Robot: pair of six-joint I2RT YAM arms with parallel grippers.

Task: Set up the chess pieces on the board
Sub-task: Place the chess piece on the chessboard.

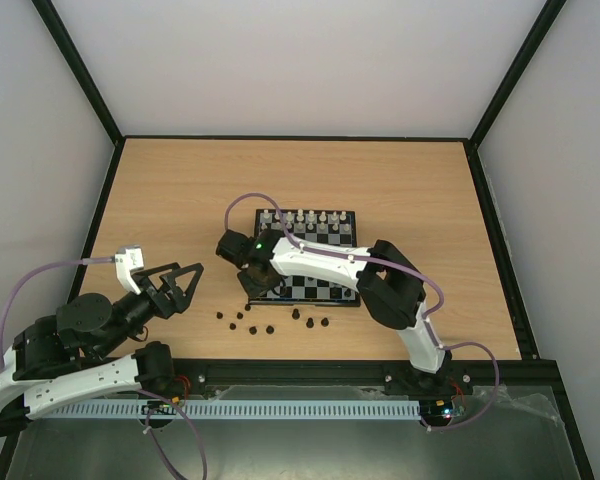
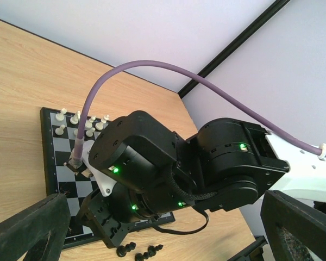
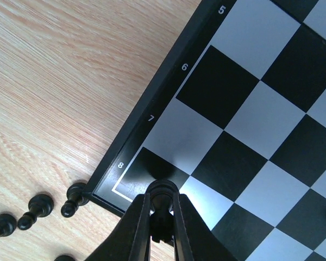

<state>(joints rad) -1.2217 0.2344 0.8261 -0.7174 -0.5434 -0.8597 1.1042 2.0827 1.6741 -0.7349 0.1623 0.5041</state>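
Note:
The board (image 1: pixel 320 291) lies mid-table, with white pieces (image 1: pixel 302 221) on its far rows. Several black chess pieces (image 1: pixel 252 328) stand loose on the wood just in front of it. My right gripper (image 1: pixel 252 285) is at the board's near-left corner. In the right wrist view it (image 3: pixel 162 198) is shut on a black piece (image 3: pixel 163 191), held just over the dark corner square by the "8" on the board (image 3: pixel 233 109). Three black pieces (image 3: pixel 35 211) stand beside that corner. My left gripper (image 1: pixel 185 285) is open and empty, left of the board.
The right arm (image 2: pixel 168 174) fills the left wrist view, between my left fingers (image 2: pixel 27 234). A few black pieces (image 2: pixel 127 250) stand under it by the board (image 2: pixel 57 163). Black rails (image 1: pixel 105 210) edge the table.

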